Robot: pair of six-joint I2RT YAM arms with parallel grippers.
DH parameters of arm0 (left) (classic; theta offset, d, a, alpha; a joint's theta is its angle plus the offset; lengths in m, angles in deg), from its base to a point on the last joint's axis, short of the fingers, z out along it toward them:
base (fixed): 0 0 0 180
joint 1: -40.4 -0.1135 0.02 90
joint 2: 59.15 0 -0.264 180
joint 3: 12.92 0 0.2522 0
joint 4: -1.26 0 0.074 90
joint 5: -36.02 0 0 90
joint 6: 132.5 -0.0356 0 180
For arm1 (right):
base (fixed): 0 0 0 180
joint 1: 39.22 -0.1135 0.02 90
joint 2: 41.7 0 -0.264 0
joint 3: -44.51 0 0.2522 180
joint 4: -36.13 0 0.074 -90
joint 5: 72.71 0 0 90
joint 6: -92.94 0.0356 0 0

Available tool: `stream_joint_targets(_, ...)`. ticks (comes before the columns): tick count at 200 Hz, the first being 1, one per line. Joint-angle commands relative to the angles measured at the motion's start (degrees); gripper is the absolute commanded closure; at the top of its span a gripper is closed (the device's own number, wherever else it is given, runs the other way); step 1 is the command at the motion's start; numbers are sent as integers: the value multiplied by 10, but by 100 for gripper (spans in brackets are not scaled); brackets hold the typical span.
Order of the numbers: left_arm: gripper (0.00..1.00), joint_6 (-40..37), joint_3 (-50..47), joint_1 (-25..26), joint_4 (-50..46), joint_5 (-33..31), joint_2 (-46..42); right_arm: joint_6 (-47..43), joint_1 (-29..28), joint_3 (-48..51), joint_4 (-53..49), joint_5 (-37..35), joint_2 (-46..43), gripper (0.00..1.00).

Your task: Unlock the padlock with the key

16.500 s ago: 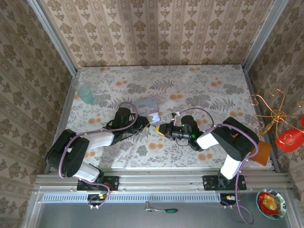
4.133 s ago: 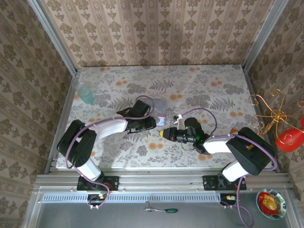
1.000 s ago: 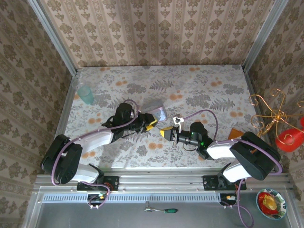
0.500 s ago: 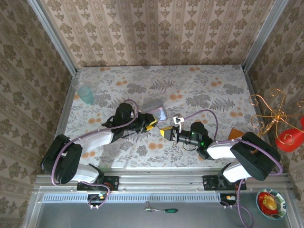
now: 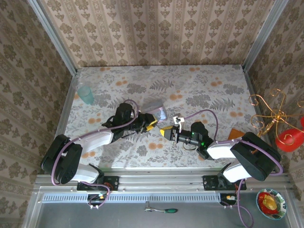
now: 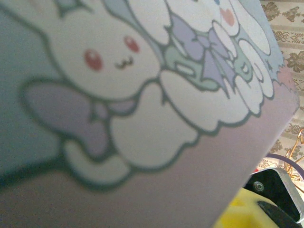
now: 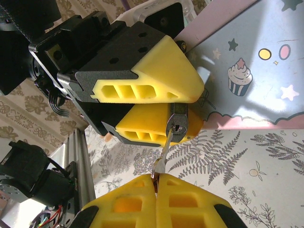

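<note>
Here the left pincer [image 5: 151, 125] has its yellow fingers closed partway on the padlock [image 7: 178, 124]. It pinches the small dark body between them over the floral desk [image 7: 266, 159], with the pale blue box [image 7: 247, 71] close behind. The right pincer [image 7: 156, 180] is fully closed on the key [image 7: 163, 151], whose silvery blade slants up from the fingertips, its tip meeting the keyhole in the padlock's end face.
</note>
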Motion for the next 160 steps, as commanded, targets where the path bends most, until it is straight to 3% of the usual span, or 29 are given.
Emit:
stream_joint_targets(1, 79, -4, 6, 9, 56, 18, -4, -12, 1, -3, 27, -15, 4, 100)
stream_joint_targets(160, 79, 3, 15, 29, 68, 21, 5, -36, 3, -16, 11, -58, 11, 100)
